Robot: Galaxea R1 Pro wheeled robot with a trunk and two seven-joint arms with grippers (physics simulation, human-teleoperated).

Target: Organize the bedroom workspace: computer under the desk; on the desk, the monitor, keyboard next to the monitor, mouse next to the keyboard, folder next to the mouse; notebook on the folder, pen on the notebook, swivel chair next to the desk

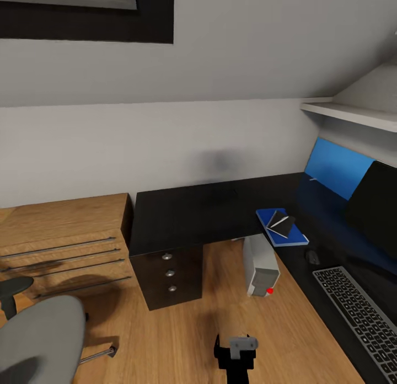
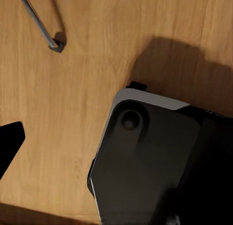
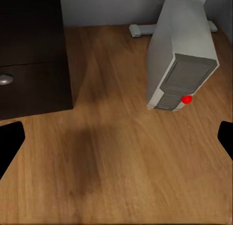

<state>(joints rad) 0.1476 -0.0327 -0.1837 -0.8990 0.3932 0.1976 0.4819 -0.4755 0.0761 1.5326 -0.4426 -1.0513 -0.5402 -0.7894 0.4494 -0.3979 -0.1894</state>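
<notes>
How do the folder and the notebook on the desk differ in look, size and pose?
The folder is bright blue, the notebook dark grey. The folder is clearly larger; the notebook covers only part of it. The folder lies directly on the desk, while the notebook sits on the folder, turned at an angle to its edges. Both are thin, flat rectangles.

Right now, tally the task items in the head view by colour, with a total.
Black: 3, the desk, monitor, mouse
Blue: 1, the folder
Grey: 4, the computer, keyboard, notebook, swivel chair
Silvery-white: 1, the pen
Total: 9
</notes>
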